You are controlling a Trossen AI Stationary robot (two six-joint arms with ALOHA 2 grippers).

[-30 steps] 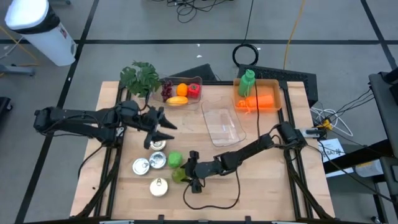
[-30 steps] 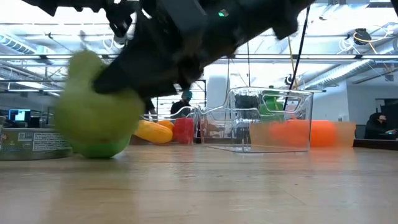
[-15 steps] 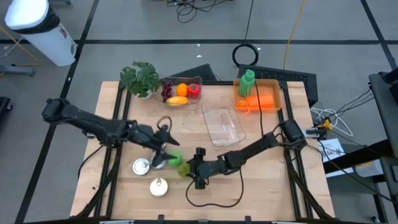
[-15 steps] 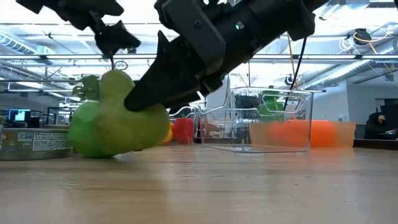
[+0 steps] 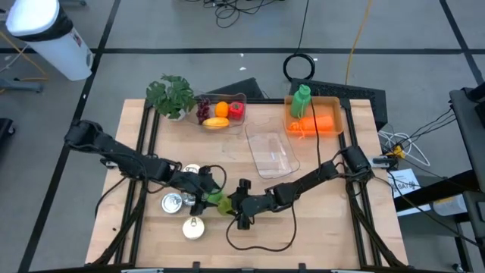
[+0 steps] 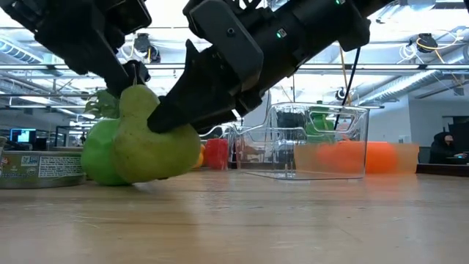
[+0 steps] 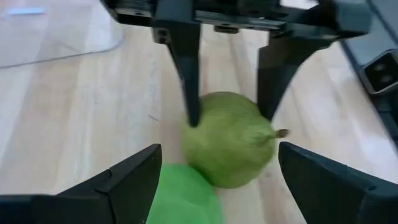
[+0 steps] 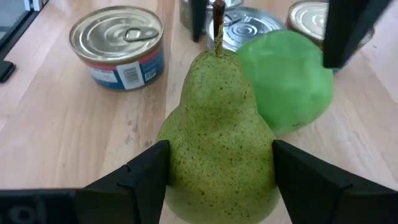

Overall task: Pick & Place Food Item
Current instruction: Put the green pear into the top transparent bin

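Observation:
A speckled green pear (image 8: 217, 143) lies near the table's front middle, against a green apple (image 8: 283, 81). My right gripper (image 5: 229, 203) reaches in from the table's right and is shut on the pear (image 6: 157, 143). My left gripper (image 5: 204, 192) comes from the table's left and stands open just above the two fruits. In the left wrist view its fingers (image 7: 134, 180) flank the pear (image 7: 230, 146) and the apple (image 7: 183, 193) without touching them. The apple (image 6: 99, 150) rests with its underside on the table. My right gripper pinches the pear's wide lower body (image 8: 177, 155) between its two fingers, one on each flank. The fingers slant down from the table's right and lie along the pear, whose stem (image 8: 217, 18) points away from them. The pear is tilted, its belly (image 6: 157, 176) at the table top.
Four tin cans (image 5: 173, 202) (image 5: 194, 227) (image 5: 191, 173) stand close by on the left. Farther back are a clear empty container (image 5: 271, 154), a clear tray of fruit (image 5: 221, 112), an orange bin (image 5: 314, 117) and a plant (image 5: 170, 95). A black cable (image 5: 258, 244) loops near the front edge.
My left gripper has come down and toward the table's near edge, tipping downward, until it stands over the pear and apple. The pear, in my right gripper's hold, has shifted a little toward the far edge, up against the apple.

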